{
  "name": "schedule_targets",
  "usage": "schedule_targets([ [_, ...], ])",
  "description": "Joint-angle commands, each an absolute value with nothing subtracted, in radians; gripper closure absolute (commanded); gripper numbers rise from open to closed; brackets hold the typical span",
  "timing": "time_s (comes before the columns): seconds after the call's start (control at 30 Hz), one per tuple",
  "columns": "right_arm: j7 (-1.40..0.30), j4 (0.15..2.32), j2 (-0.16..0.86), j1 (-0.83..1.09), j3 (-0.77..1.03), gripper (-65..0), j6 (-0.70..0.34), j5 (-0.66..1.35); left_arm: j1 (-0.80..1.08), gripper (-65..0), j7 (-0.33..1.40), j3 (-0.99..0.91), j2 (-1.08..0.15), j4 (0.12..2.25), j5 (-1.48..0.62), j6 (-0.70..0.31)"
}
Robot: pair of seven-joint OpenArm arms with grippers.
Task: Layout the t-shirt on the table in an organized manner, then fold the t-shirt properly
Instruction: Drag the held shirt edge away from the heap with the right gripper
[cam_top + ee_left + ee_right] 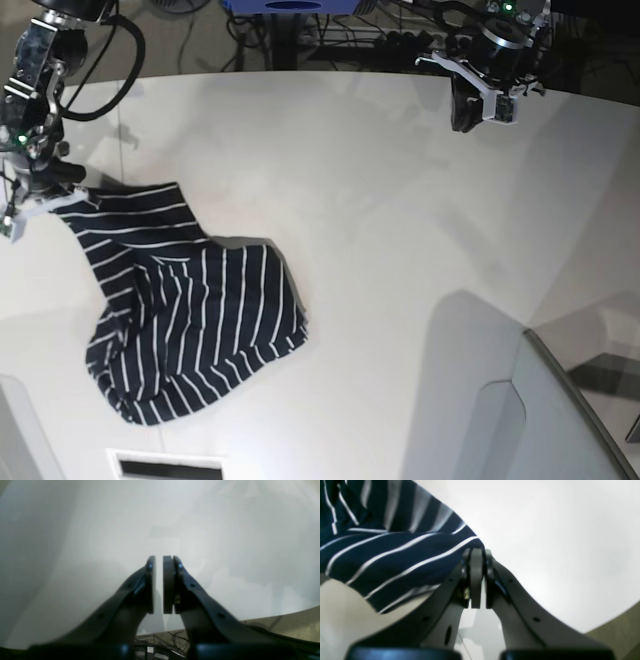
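- Fabric of the t-shirt [190,320] looks light and limp; it likely drapes when lifted.
- Right gripper [478,555] pinches its corner.
- Left gripper [159,562] hangs nearly closed, empty.

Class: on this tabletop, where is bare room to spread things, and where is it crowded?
Free: the wide white table between the t-shirt and the left pincer. Crowded: the corner where the right pincer grips the shirt.

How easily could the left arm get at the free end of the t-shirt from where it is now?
Probably yes, though it is a long reach. The left gripper hangs empty over the far side of the table, and bare tabletop lies between it and the t-shirt, whose other corner the right gripper pinches.
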State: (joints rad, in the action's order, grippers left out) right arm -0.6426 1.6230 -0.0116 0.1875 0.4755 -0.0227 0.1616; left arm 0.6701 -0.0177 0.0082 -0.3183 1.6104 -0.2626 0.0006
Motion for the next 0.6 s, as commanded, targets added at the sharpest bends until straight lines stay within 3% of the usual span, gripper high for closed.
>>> schedule_targets([
  [0.0, -0.628, 1.626, -0.01, 0.182, 0.499, 0.0, -0.024, 0.173, 0.677, -5.8, -0.041, 0.005, -0.326, 1.624, -0.263, 0.005],
  [0.57, -0.624, 1.541, -0.088, 0.248, 0.634, -0.2, -0.022, 0.173, 0.664, -5.8, -0.041, 0.008, -0.325, 1.569, -0.263, 0.005],
])
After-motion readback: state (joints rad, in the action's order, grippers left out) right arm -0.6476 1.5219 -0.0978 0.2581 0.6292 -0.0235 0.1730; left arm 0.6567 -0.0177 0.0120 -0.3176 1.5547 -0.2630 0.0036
